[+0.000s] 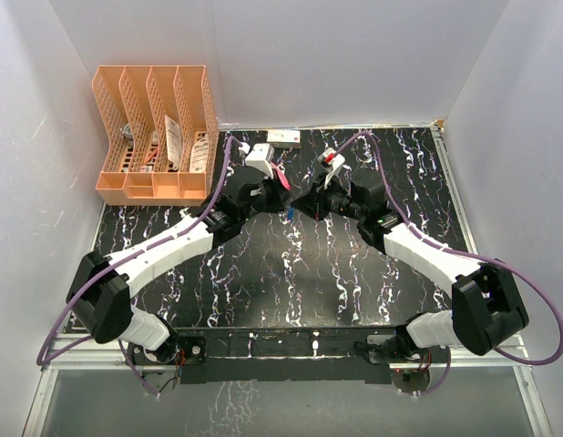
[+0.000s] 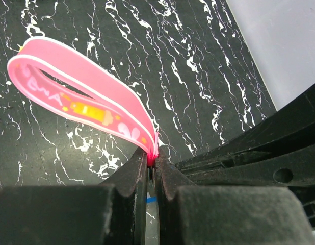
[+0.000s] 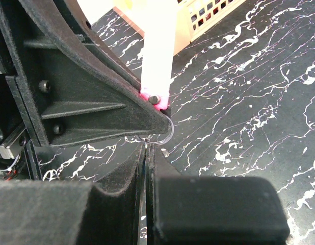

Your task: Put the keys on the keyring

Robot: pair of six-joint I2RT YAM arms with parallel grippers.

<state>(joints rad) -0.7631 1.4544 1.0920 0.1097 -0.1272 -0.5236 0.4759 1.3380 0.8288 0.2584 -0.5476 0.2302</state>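
Note:
The keyring is a pink strap [image 2: 81, 97] looped up and to the left, its end pinched in my shut left gripper [image 2: 152, 166]. In the top view that left gripper [image 1: 274, 189] holds the strap [image 1: 282, 177] mid-table, nose to nose with my right gripper [image 1: 302, 202]. The strap's thin ring [image 3: 169, 133] hangs under the left gripper's black finger [image 3: 96, 109]. My right gripper [image 3: 147, 150] is shut on a thin silvery key seen edge-on, whose tip touches the ring. A blue key [image 1: 289, 214] shows just below the two grippers.
An orange file organizer [image 1: 154, 137] stands at the back left of the black marble table [image 1: 291, 273]. A small white box [image 1: 283, 137] lies at the back edge. White walls close in on three sides. Purple cables [image 1: 72, 300] trail along both arms.

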